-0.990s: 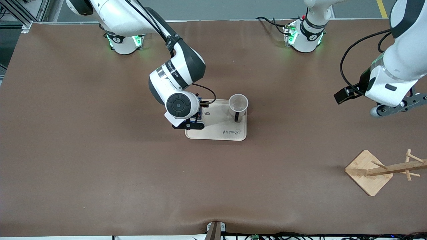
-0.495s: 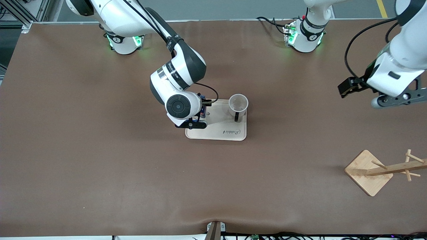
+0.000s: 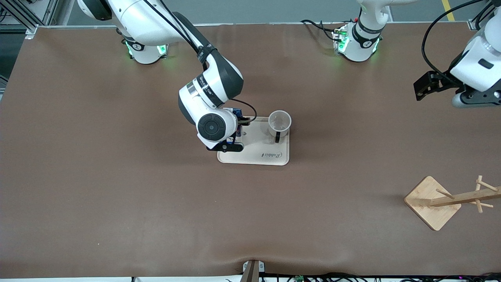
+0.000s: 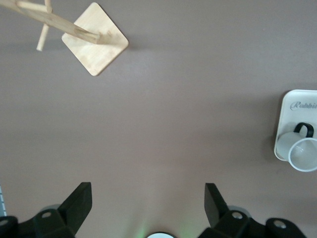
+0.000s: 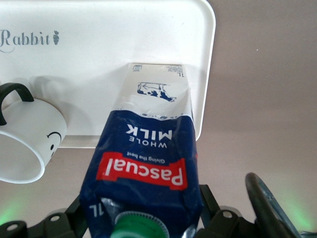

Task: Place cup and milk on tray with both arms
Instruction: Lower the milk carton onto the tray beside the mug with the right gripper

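Front view gives you the brown counter [image 3: 117,176] with both arms over it. The right arm [image 3: 207,90] reaches down to the cream tray [image 3: 258,154] near the middle. The left arm [image 3: 477,66] hangs high over its own end of the counter. A wooden stand [image 3: 432,201] sits at that same end, nearer the front camera and well apart from the tray.

On the tray, the milk [image 5: 148,148] stands upright at the end toward the right arm. From the right wrist view its base seems to rest flat on the tray surface. The right gripper [image 5: 143,210] sits around the top of the carton, but you cannot tell whether it is clamped on it.

The cup [image 3: 279,122] stands at the tray's other end, on the corner farther from the front camera, with its handle pointing toward that camera.

The left gripper [image 4: 146,208] is spread wide apart and holds nothing.
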Controlling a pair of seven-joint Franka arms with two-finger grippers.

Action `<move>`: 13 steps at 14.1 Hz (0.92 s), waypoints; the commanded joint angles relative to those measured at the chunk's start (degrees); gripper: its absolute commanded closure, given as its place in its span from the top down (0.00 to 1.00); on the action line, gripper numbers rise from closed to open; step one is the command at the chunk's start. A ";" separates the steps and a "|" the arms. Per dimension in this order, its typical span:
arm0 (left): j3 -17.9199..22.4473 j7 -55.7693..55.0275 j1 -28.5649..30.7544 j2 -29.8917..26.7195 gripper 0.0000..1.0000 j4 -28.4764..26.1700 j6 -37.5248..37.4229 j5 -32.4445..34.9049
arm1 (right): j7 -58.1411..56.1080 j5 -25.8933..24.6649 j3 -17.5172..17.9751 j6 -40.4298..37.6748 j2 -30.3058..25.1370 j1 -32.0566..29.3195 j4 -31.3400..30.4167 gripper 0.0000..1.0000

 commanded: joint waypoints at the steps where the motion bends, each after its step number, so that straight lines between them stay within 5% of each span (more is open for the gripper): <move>1: 3.29 2.36 -1.35 -5.17 1.00 -6.06 1.49 -2.67 | 0.67 0.69 -0.39 -0.34 0.82 0.43 1.56 0.93; 7: 2.77 2.36 -1.44 -9.83 1.00 -12.40 5.35 -2.59 | 0.58 0.69 -0.48 -1.04 0.20 -0.36 1.82 1.00; 13: 0.84 2.18 -0.39 -10.01 1.00 -12.32 5.98 -2.76 | 0.76 0.77 -0.65 -1.48 -0.67 -0.63 2.09 1.00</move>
